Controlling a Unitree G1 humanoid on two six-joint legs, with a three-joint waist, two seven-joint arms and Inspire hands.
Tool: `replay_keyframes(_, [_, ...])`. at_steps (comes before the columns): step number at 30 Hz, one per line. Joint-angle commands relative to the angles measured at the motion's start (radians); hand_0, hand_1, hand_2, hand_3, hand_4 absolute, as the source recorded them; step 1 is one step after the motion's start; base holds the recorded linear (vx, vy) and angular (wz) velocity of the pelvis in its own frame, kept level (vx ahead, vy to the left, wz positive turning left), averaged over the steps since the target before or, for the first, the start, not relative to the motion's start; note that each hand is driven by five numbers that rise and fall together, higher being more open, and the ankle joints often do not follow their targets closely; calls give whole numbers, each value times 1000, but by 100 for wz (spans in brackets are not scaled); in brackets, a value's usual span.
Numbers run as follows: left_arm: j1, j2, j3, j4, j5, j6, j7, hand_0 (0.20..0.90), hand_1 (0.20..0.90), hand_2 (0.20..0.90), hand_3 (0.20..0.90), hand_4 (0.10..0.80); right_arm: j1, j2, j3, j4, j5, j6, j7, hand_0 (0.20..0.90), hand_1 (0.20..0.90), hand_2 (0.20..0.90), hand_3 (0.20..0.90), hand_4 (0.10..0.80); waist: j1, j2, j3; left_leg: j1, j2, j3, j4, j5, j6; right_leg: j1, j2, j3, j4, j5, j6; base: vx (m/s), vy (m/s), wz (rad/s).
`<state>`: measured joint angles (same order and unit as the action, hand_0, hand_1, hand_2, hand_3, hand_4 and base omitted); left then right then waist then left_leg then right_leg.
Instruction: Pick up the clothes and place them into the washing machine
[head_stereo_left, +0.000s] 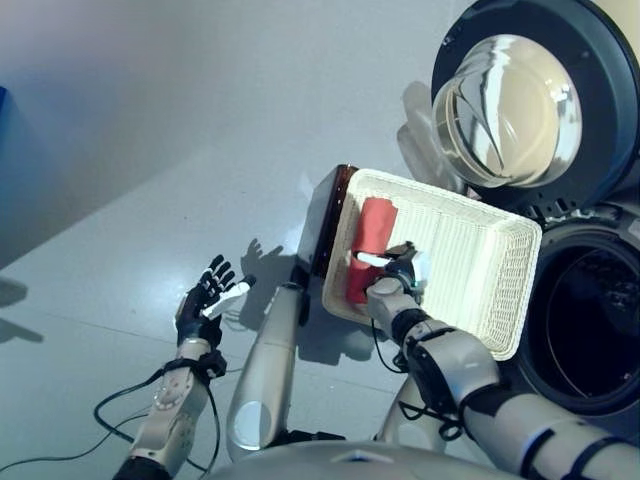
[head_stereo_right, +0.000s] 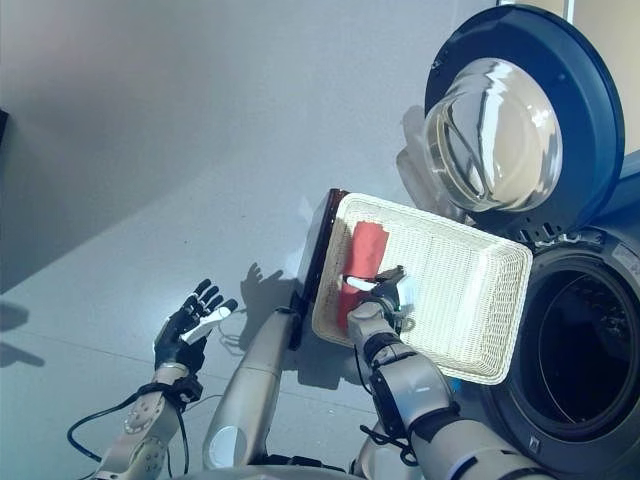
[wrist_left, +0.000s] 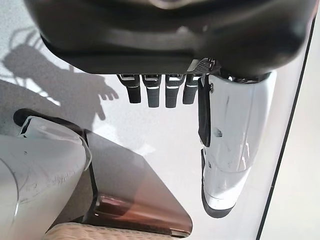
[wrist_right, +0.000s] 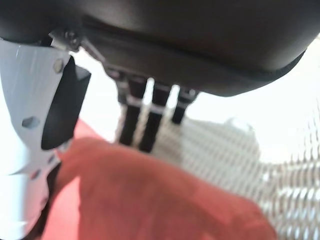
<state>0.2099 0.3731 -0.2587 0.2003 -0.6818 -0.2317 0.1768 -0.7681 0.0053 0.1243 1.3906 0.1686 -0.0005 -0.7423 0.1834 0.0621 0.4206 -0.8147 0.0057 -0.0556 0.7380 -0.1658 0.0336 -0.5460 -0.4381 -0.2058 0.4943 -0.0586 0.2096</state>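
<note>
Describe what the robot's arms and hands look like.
Both arms are silver-grey with black joint bands. The left hand and right hand are dark, with jointed black fingers and a white cover on each thumb; silver marks show on the left hand's fingers.

The right hand (head_stereo_left: 398, 272) covers part of the red cloth (head_stereo_left: 372, 232); its grip is unclear. The washing machine (head_stereo_left: 590, 330) is cut off at the frame's edge.

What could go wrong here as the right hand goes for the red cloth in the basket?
The right hand is over the red cloth, fingers straight and not closed on it, so a lift now could leave it behind. The white wicker basket sits on a small dark stand; pushing down might tip it. The washer door hangs open close by and could be bumped.
</note>
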Motion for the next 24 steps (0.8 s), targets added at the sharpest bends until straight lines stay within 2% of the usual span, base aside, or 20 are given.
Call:
replay_keyframes(1, [52, 85, -24, -126, 8, -77, 1, 900, 900, 900, 900, 800, -62, 32, -20, -5, 15, -27, 18, 900, 900, 900, 900, 800, 52, 40, -10, -25, 47, -25, -25, -6, -79, -52, 9, 34, 86, -13, -7, -16, 10, -3])
replay_keyframes(14, [47, 106, -10, -121, 6, -74, 15, 900, 900, 900, 900, 800, -49, 85, 18, -12, 13, -22, 42, 900, 900, 900, 900, 800, 90, 53, 4, -74, 22, -41, -20, 7, -77, -74, -2, 12, 96, -8, -2, -10, -16, 5])
replay_keyframes(15, [47, 106, -10, -122, 6, -74, 15, 900, 900, 900, 900, 800, -49, 85, 18, -12, 13, -22, 42, 529, 529, 529, 529, 535, 90, 53, 3, -75, 21, -41, -20, 7, -77, -75, -2, 12, 96, -8, -2, 0, 0, 0])
replay_keyframes(16, [45, 109, -6, -119, 10, -75, 17, 900, 900, 900, 900, 800, -50, 84, 18, -11, 11, -22, 43, 274, 274, 274, 274, 353, 92, 53, 4, -77, 21, -41, -19, 7, -77, -77, -3, 11, 98, -8, -2, 0, 0, 0])
replay_keyframes(17, [44, 110, -5, -120, 12, -75, 18, 900, 900, 900, 900, 800, -48, 82, 17, -10, 9, -21, 45, 200, 200, 200, 200, 300, 93, 54, 4, -79, 21, -43, -18, 7, -77, -78, -3, 10, 100, -8, -2, -7, -1, 3])
replay_keyframes(24, [40, 112, -13, -116, 14, -71, 17, 900, 900, 900, 900, 800, -45, 69, 18, 2, -6, -8, 48, 200, 200, 200, 200, 300, 87, 53, 7, -78, 25, -41, -12, 3, -75, -85, -4, 17, 108, -11, -5, 4, 6, 2])
